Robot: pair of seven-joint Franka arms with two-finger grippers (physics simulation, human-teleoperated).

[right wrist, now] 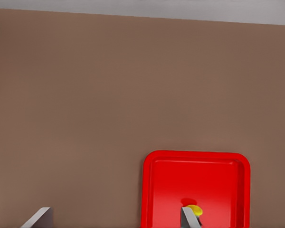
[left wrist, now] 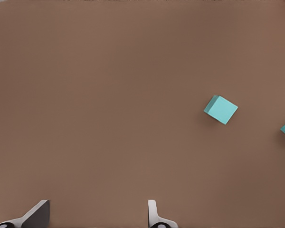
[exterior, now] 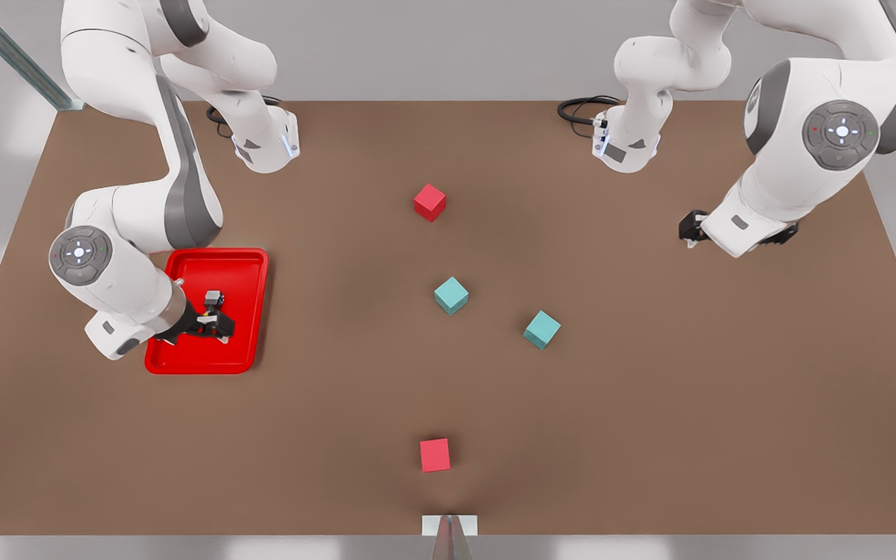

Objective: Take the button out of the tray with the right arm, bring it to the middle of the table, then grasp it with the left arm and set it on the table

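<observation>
Your right gripper (exterior: 213, 325) is over the red tray (exterior: 250, 268) on the front view's left side of the table (exterior: 339, 404). Its fingers stand apart in the right wrist view, and the button (right wrist: 194, 209) shows there as a small yellow cap on the tray floor, just beside one fingertip (right wrist: 189, 217). From that view you cannot tell whether the finger touches the button. In the front view a small grey block sits on the tray just above the gripper, and a speck of yellow shows at the gripper (exterior: 204, 309).

Your left gripper (exterior: 694, 227) waits on the front view's right side, well apart from the tray. In the left wrist view its two fingertips (left wrist: 154, 214) are spread wide with only bare brown table between them, so it holds nothing.

You have four cubes on the table, all outside the tray. A red cube (exterior: 429, 202) lies toward the far edge near the middle. Two teal cubes (exterior: 451, 295) (exterior: 541, 329) lie near the centre, close to each other but not touching. Another red cube (exterior: 435, 455) lies near the front edge. The left wrist view catches one teal cube (left wrist: 221, 109) whole and another cut off at the picture's edge.
</observation>
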